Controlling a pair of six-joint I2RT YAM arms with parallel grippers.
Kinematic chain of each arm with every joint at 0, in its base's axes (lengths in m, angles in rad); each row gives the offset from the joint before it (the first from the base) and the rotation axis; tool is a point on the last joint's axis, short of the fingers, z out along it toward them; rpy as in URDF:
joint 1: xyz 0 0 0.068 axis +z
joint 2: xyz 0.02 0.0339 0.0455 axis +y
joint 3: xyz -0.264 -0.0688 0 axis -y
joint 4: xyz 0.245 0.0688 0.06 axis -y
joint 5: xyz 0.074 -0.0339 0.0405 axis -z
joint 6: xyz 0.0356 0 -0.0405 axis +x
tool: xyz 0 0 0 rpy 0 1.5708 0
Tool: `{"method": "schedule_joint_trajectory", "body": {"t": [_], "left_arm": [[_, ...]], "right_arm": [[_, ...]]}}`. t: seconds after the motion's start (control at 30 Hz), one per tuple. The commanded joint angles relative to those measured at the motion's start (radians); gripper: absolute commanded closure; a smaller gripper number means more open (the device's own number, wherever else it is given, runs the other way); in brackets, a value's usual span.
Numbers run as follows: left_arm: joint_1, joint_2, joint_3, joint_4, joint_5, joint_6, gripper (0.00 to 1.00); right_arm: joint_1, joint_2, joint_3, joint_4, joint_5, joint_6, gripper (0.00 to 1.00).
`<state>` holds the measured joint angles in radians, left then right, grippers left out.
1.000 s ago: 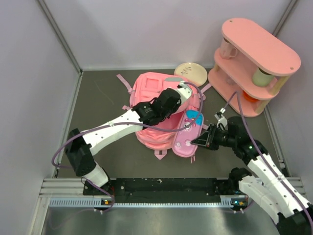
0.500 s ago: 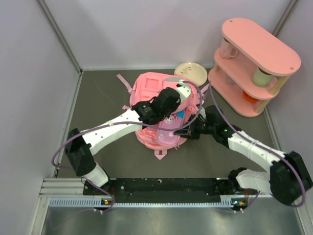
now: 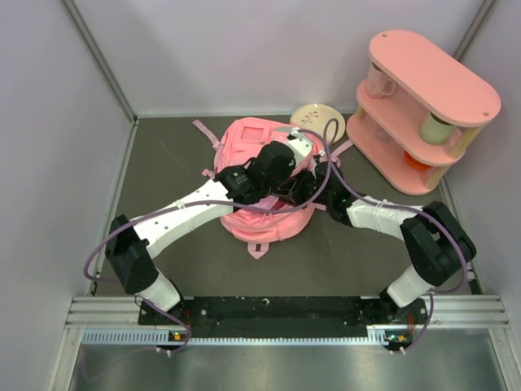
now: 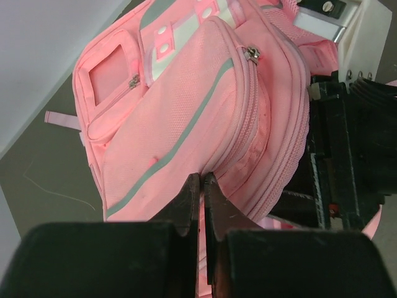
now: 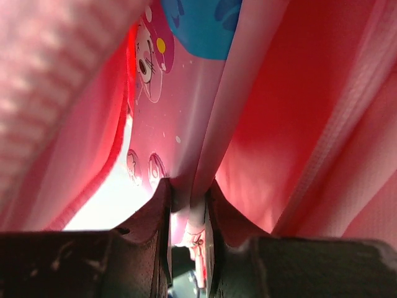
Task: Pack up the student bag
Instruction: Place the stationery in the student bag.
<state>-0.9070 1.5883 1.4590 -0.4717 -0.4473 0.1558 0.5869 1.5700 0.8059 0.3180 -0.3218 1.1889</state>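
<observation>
The student bag (image 3: 251, 145) is a pink backpack lying on the table's middle; in the left wrist view (image 4: 180, 112) its grey stripe and front pockets show. My left gripper (image 3: 303, 157) (image 4: 202, 177) is shut on the bag's fabric edge by the zipper and holds the opening up. My right gripper (image 3: 299, 190) (image 5: 189, 186) is shut on a pink case with cartoon print and a blue patch (image 5: 180, 93). The gripper and case are inside the bag, with red-lit pink fabric (image 5: 298, 124) around them. In the top view the case is hidden.
A pink two-tier shelf (image 3: 423, 106) stands at the back right, holding a cup, a pale roll and an orange thing. A round cream plate (image 3: 317, 120) lies behind the bag. Grey walls close the left, back and right sides. The right arm (image 4: 347, 155) lies against the bag's opening.
My right gripper has carried the pink case left, from over the bag's right side into the bag's opening. The left gripper has kept its hold on the bag's edge.
</observation>
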Motion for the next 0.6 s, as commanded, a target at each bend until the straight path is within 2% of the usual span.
{"method": "schedule_joint_trajectory", "body": {"t": [0.0,0.1,0.2,0.23,0.3,0.4,0.43,0.47,0.5,0.53,0.57], "left_arm": [[-0.007,-0.07,0.008,0.093,0.015,-0.041,1.0],[-0.007,-0.071,-0.008,0.096,0.022,-0.061,1.0],[-0.007,-0.071,-0.012,0.093,0.042,-0.078,1.0],[-0.009,-0.073,-0.015,0.091,0.047,-0.084,1.0],[-0.007,-0.076,-0.025,0.093,0.044,-0.087,1.0],[-0.006,-0.082,-0.04,0.073,-0.002,-0.104,1.0],[-0.004,-0.085,-0.048,0.058,-0.013,-0.113,0.88],[-0.003,-0.099,-0.055,0.056,-0.021,-0.12,0.84],[-0.001,-0.108,-0.068,0.056,-0.025,-0.136,0.8],[0.009,-0.131,-0.089,0.059,-0.025,-0.145,0.69],[0.014,-0.143,-0.1,0.061,-0.025,-0.151,0.62]], "right_arm": [[0.025,0.002,0.047,0.218,0.396,0.024,1.0],[0.053,0.012,-0.01,0.338,0.568,0.054,1.0],[0.067,0.059,0.039,0.29,0.658,0.118,0.87],[0.067,0.079,0.053,0.306,0.658,0.115,0.82],[0.067,0.135,0.099,0.302,0.597,0.112,0.79],[0.067,0.138,0.089,0.315,0.486,0.054,0.67],[0.067,0.112,0.063,0.338,0.474,0.034,0.56],[0.068,0.085,-0.001,0.334,0.483,-0.006,0.45],[0.068,0.055,-0.026,0.311,0.486,-0.024,0.1],[0.067,-0.012,-0.062,0.232,0.483,-0.061,0.08],[0.068,-0.045,-0.079,0.196,0.483,-0.077,0.07]]}}
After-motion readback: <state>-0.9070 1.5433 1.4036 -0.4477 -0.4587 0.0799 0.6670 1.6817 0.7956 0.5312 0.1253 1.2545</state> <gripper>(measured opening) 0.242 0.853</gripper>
